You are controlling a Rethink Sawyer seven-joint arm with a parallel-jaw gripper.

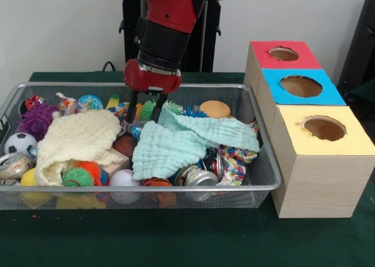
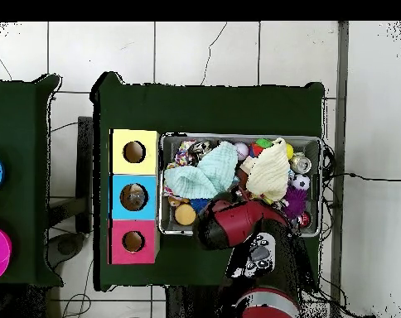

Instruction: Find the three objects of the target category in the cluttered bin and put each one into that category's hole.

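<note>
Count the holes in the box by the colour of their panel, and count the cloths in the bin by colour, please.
Red hole: 1
Blue hole: 1
Yellow hole: 1
Cream cloth: 1
Mint cloth: 1
Total: 3 holes, 2 cloths, 5 things.

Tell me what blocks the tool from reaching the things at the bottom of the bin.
Two cloths lie over the pile: a cream cloth and a mint cloth, covering much of the bin. The tool is down in the gap between them, among the toys.
</note>
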